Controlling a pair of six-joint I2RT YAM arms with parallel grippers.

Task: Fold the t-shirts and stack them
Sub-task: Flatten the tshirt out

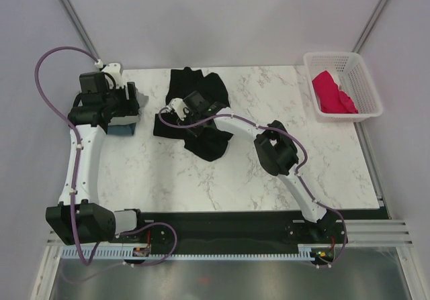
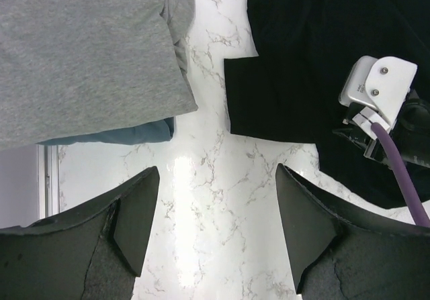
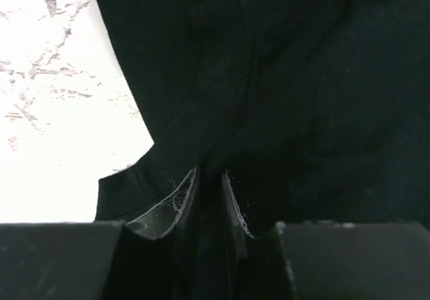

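A large black t-shirt (image 1: 201, 109) lies crumpled at the table's back middle; it also fills the right wrist view (image 3: 282, 78) and the left wrist view's right side (image 2: 302, 65). My right gripper (image 1: 176, 111) is closing over the black t-shirt (image 3: 209, 179) near its left edge. A folded grey t-shirt (image 2: 80, 52) lies on a blue one (image 2: 114, 135) at the table's left, mostly hidden under my left wrist in the top view (image 1: 124, 129). My left gripper (image 2: 211, 226) is open and empty above bare marble beside that stack. A crimson-pink t-shirt (image 1: 332, 92) lies in the basket.
The white lattice basket (image 1: 368, 88) stands at the table's back right corner. The marble table (image 1: 201, 179) ends in a dark strip at its near edge. My right wrist's white housing and purple cable (image 2: 376, 98) sit over the black cloth.
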